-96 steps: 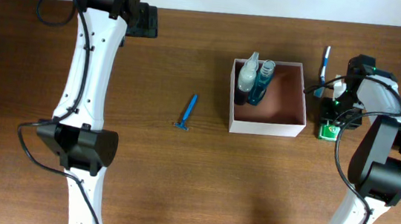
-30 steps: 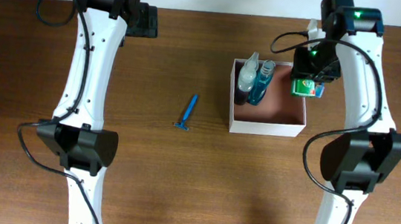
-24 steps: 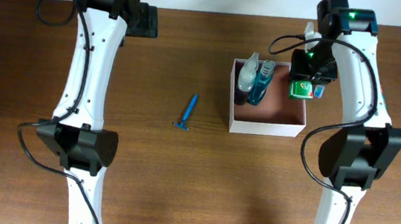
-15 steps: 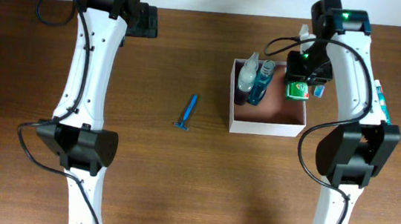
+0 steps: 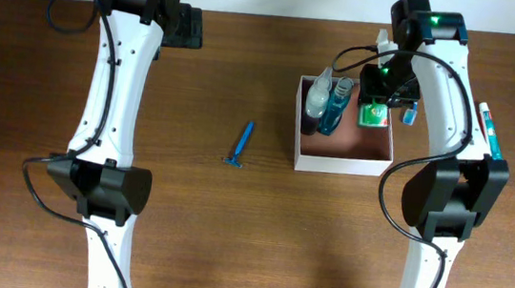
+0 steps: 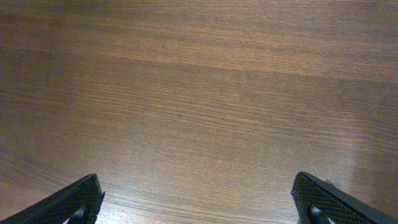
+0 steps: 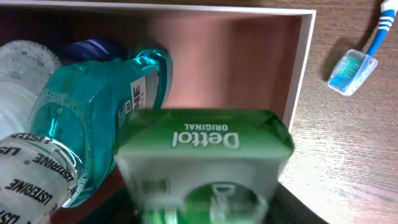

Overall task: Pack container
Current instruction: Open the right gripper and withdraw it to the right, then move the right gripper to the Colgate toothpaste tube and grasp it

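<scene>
Container [image 5: 344, 164] is seen centre-right on the surface, with spray bottle [image 5: 317, 98] and mouthwash bottle [image 5: 336, 104] packed. Green packet [image 7: 205, 140] is hung over it at the right claw [image 5: 375, 101]; clamped or loosed cannot be told. Left claw [image 6: 200, 202] is spread, empty. Razor [image 5: 240, 144] and toothbrush [image 7: 357, 59] are left.

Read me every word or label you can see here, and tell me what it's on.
"Dettol ORIGINAL": on the green packet, seen upside down.
"LISTERINE": on the teal bottle label, printed several times.
Smaller print on the packet: too blurred to read.
</scene>
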You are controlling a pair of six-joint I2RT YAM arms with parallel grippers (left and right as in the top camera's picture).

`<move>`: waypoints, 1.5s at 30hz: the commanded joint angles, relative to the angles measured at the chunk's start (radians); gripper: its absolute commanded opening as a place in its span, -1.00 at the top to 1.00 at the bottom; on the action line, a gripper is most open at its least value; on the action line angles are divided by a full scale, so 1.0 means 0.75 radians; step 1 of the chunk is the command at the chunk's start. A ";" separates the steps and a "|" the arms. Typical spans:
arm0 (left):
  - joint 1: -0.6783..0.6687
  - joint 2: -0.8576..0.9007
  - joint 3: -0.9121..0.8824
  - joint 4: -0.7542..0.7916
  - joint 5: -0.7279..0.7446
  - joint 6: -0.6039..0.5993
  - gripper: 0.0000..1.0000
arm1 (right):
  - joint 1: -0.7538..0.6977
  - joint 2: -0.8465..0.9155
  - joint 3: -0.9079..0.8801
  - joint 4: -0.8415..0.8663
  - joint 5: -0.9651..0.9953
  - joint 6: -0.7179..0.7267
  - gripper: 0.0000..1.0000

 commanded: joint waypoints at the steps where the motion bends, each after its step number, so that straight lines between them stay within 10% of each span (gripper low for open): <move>1: 0.002 -0.008 -0.001 0.004 -0.015 0.007 -0.99 | 0.007 0.004 -0.012 0.003 0.002 0.011 -0.08; 25: 0.002 -0.008 -0.001 0.004 -0.015 0.007 -0.99 | -0.068 0.001 0.235 -0.117 0.106 0.011 -0.13; 36: 0.002 -0.008 -0.001 0.004 -0.015 0.007 -0.99 | -0.395 0.002 0.459 -0.291 0.255 0.021 -0.98; 45: 0.002 -0.008 -0.001 0.004 -0.015 0.007 -0.99 | -0.627 0.004 0.451 -0.163 0.212 -0.110 -0.98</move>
